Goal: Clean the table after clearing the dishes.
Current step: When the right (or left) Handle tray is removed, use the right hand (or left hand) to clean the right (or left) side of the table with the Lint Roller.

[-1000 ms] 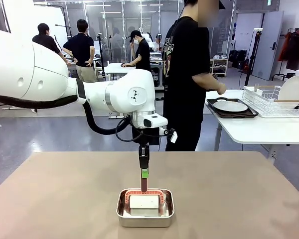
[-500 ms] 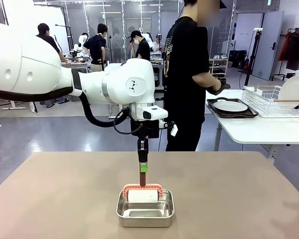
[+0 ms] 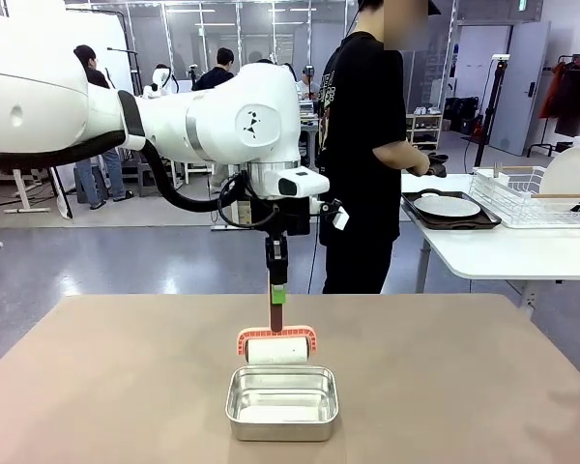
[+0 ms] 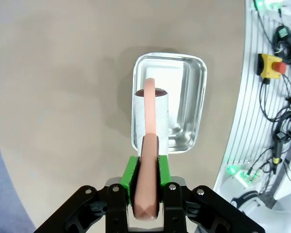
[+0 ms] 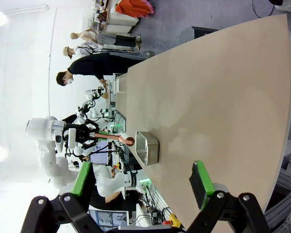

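Note:
My left gripper (image 3: 277, 293) is shut on the dark handle of a cleaning roller (image 3: 276, 349), a white drum in an orange frame. It hangs just above a small steel pan (image 3: 281, 403) on the tan table (image 3: 106, 387). In the left wrist view the green pads (image 4: 130, 174) clamp the handle, with the roller (image 4: 149, 114) over the pan (image 4: 184, 97). My right gripper (image 5: 141, 179) is open with nothing in it, hovering off the table (image 5: 218, 87). One of the dishes (image 3: 447, 206), a white plate on a dark tray, lies on the white side table.
A person in black (image 3: 362, 145) stands at the far edge, hands over the white side table (image 3: 503, 253). A wire dish rack (image 3: 532, 193) with a plate stands there too. Cables and an emergency-stop box (image 4: 270, 65) sit past the table's near edge.
My left gripper has risen, lifting the roller out of the steel pan until it hangs just above the rim. The person's hands have shifted over the side table.

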Motion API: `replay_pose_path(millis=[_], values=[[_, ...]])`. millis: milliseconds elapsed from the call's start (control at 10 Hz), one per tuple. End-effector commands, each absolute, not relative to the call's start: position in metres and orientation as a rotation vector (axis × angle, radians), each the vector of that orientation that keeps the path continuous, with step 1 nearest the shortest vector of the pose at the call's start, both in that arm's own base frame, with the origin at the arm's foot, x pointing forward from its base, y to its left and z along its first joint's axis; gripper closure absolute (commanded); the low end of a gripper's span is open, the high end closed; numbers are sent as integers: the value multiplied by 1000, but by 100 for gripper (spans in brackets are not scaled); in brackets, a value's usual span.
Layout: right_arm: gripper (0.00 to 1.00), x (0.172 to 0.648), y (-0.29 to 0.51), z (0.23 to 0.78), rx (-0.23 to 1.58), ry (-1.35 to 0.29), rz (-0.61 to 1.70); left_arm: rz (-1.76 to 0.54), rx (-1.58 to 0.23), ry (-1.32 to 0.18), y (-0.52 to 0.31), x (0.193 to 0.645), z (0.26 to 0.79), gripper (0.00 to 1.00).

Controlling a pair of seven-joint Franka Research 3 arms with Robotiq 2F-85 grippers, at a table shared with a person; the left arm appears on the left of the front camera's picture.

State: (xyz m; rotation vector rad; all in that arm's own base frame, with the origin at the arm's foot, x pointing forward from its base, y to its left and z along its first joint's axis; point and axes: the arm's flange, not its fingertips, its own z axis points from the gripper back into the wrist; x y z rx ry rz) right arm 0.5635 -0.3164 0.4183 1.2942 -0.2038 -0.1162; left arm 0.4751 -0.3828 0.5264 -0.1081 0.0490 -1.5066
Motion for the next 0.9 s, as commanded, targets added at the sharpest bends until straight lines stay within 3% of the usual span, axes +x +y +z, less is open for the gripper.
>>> replay_pose_path(millis=[0,100,200,800], values=[[0,563,-315,421,1294,-206,-115,-1483,-68,84,-386,477,536,100],[0,563,-315,421,1294,-206,-115,-1540,-56,140,-389,479,535,100],[0,563,-315,421,1294,-206,-115,-1503,-97,54,-382,476,531,100],[0,563,-315,421,1294,-206,-115,-1503,-97,54,-382,476,531,100]])
